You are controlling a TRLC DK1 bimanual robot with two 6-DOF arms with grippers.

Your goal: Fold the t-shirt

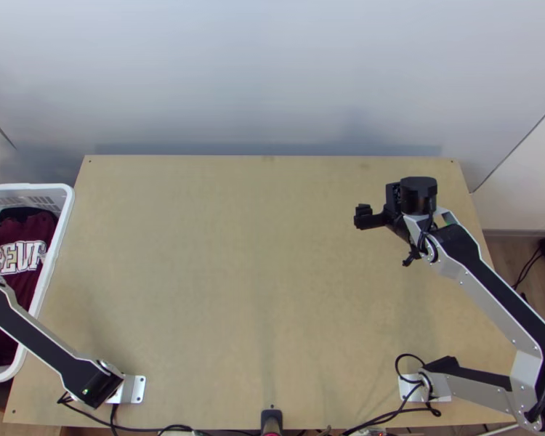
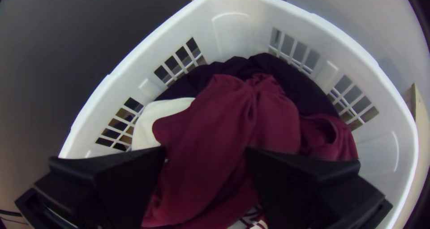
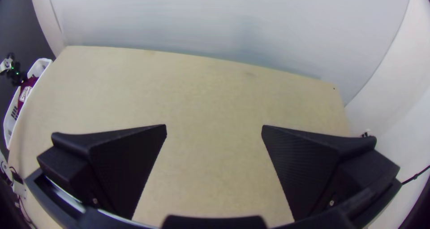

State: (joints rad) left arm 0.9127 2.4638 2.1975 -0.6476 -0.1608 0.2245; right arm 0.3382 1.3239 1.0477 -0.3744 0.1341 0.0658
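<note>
Two grippers are open, and the step in hand looks like picking a t-shirt out of the laundry, with folding not yet begun. The likely candidate is the maroon shirt (image 2: 215,117), bunched inside the white basket (image 2: 230,36) beside the table (image 1: 236,254), with white lettering (image 1: 17,256) on part of it. Next to it lie a white cloth (image 2: 150,123) and a dark cloth (image 2: 309,90).

The left gripper (image 2: 205,149) is over the basket, its fingers apart on either side of the raised maroon folds; whether they touch the fabric I cannot tell. The right gripper (image 3: 214,126) is above the far right part of the table, spread and holding nothing.

Next, the left gripper should probably pinch a good fold, lift it free of the neighbouring clothes and bring it over the table, where both arms could spread it.
</note>
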